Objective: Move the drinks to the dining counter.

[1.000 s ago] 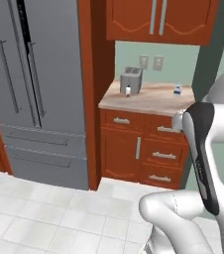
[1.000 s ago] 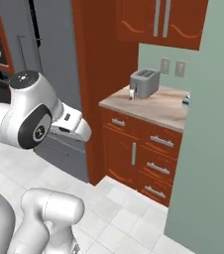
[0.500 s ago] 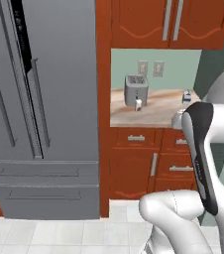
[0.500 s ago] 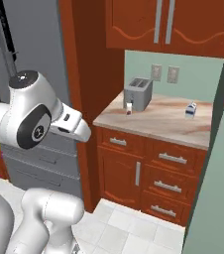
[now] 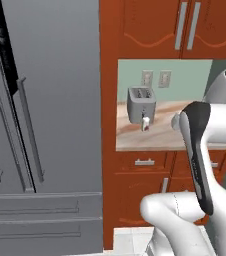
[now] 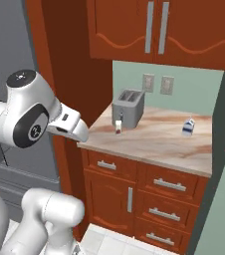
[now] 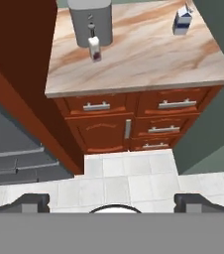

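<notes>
A small bottle with a red label (image 6: 118, 126) stands upright on the narrow marbled counter, just in front of the grey toaster; the same bottle (image 5: 145, 123) (image 7: 94, 48) appears in the other two views. The white-and-blue carton (image 6: 187, 127) (image 7: 182, 20) stands apart, toward the counter's right rear. My gripper (image 7: 113, 202) is open, fingertips far apart, nothing between them. It hangs over the tiled floor, well short of the counter. The dining counter is out of view.
The grey toaster (image 6: 128, 106) sits at the back left of the narrow counter (image 6: 154, 144). Red-brown drawers (image 7: 129, 124) lie below, wall cabinets (image 6: 159, 30) above. A tall grey fridge (image 5: 40, 125) stands left and a grey-green wall (image 6: 219, 189) closes the right.
The base has driven and turned, so the whole scene shifted: the narrow counter is nearer and more central, the fridge larger at the left. Bottle and carton keep their places.
</notes>
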